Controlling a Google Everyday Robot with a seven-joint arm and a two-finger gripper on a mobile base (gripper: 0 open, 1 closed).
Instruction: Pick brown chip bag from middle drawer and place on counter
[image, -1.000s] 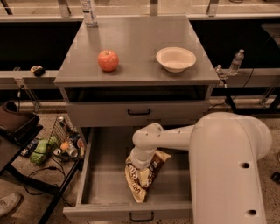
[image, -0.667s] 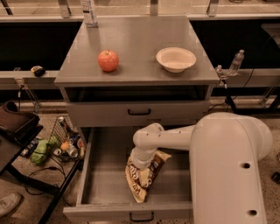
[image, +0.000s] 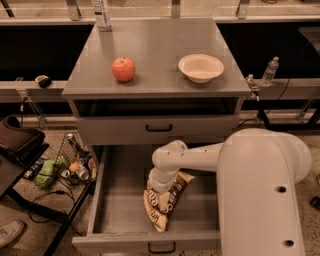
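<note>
The brown chip bag (image: 165, 202) lies on the floor of the open middle drawer (image: 120, 200), crinkled, with cream ends and white lettering. My white arm reaches down from the right into the drawer. The gripper (image: 159, 187) is at the bag's middle, pointing down onto it, hidden by the wrist. The grey counter (image: 155, 45) tops the cabinet above the drawers.
A red apple (image: 123, 69) and a white bowl (image: 201, 67) sit on the counter. A closed drawer front (image: 159, 129) is above the open drawer. A wire basket of cans and packets (image: 70, 162) stands left of the cabinet. A water bottle (image: 270, 71) is at right.
</note>
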